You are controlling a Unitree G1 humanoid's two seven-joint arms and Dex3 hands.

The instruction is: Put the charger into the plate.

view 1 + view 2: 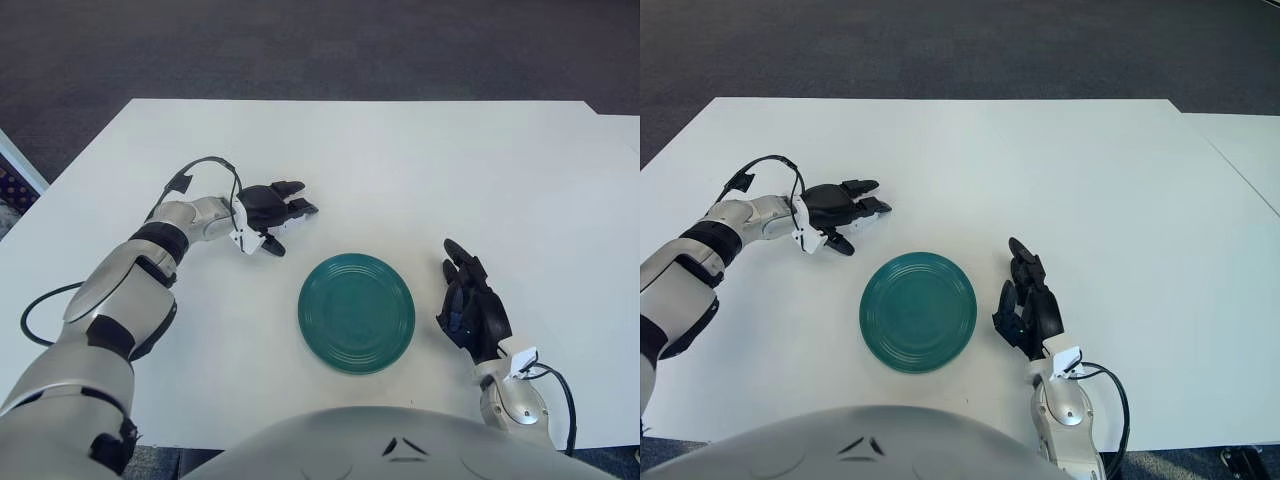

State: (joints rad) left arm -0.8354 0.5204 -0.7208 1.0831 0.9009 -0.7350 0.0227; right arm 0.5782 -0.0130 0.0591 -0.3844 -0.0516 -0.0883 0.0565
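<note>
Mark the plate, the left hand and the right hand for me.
plate [356, 312], left eye view, centre of the green dish.
left hand [268, 208], left eye view, black palm.
right hand [1032, 308], right eye view, back of the palm.

head stereo pair (overlapping), facing down, table [420, 160]

Green plate [918, 312] between both hands, charger possibly under left hand [837, 212].

The plate [356, 312] looks like glazed ceramic, teal, softly glossy with fine ridged rings. Around it, the white surface [420, 170] is smooth and matt. Beyond the surface, the floor [300, 45] looks like rough dark carpet.
</note>
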